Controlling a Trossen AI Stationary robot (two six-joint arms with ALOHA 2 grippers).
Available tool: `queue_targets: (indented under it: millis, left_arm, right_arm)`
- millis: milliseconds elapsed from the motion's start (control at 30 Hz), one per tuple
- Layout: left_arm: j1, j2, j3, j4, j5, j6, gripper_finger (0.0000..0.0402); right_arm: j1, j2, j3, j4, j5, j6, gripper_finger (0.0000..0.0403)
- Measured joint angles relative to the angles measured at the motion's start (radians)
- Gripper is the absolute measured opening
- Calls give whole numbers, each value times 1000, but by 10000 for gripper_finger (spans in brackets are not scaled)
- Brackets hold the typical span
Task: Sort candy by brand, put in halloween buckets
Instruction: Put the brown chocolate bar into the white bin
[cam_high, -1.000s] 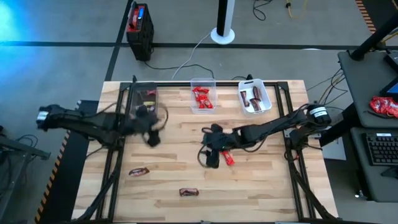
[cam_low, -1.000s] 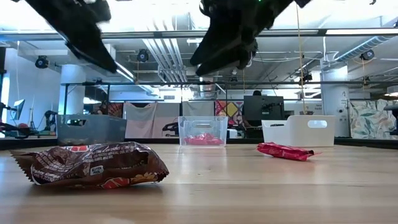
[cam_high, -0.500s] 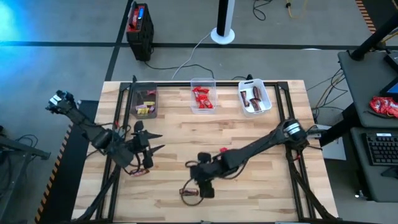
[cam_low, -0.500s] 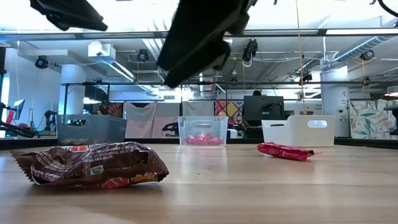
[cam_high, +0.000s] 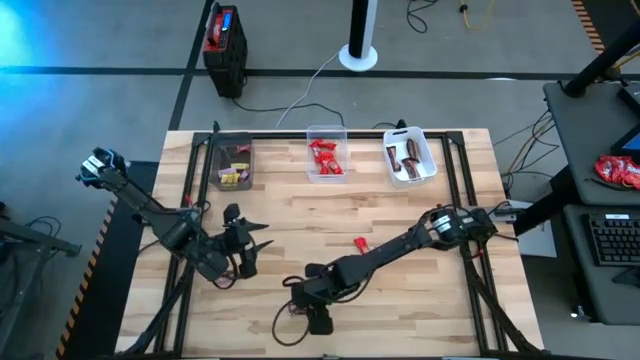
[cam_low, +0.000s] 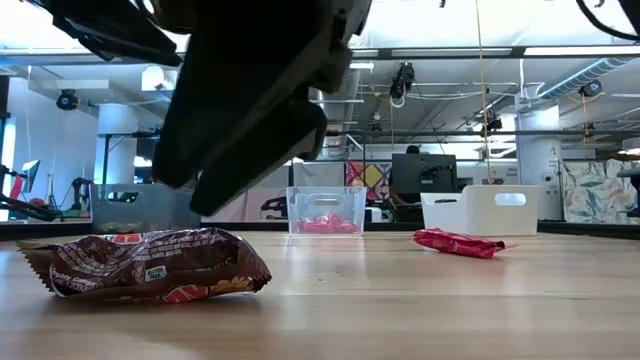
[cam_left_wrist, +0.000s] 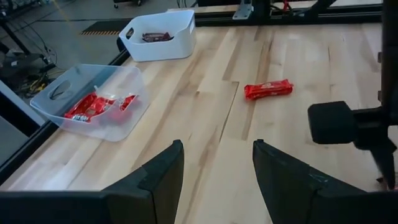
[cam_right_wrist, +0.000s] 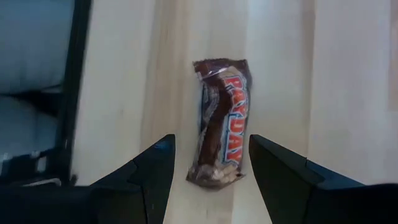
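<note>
Clearly the risk sits with the right hand (cam_right_wrist: 208, 180), which hangs over a brown candy bar (cam_right_wrist: 221, 130) near the front edge of the surface (cam_high: 420, 210), its two fingers spread apart with nothing between them. In the right wrist view the bar lies lengthwise along the line between the fingers, one crimped end toward the camera and the other away, so the fingers straddle its narrow width. That suits a pinch across the short side, but the wrapper is glossy and puffy; if the hand comes down off-centre, one finger could land on the bar and shove it, or the foil could squirt out sideways.

A second brown bar (cam_low: 150, 265) lies on the left side of the surface, its long axis running side to side in the low view. I judge the left hand (cam_left_wrist: 217, 171) is over it, fingers apart and empty. Seen from above the two arms stand near each other, so a collision is possible.

One red bar (cam_high: 362, 243) lies mid-surface, angled. At the far edge stand the grey bin (cam_high: 217, 163), clear bin (cam_high: 312, 136) and white bin (cam_high: 427, 155), each already holding candy.
</note>
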Motion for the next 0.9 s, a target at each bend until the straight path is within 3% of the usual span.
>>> queue_targets:
  millis: [167,533,900]
  left_arm:
    - [0,15,0,12,3,-1,175]
    - [-5,21,0,54,3,-4,175]
    - [-11,37,0,56,4,-11,175]
  right_arm:
    - [3,81,105,-135,65,33,199]
    - [18,138,151,-184,94,35,191]
    - [14,129,179,-209,116,-65,62]
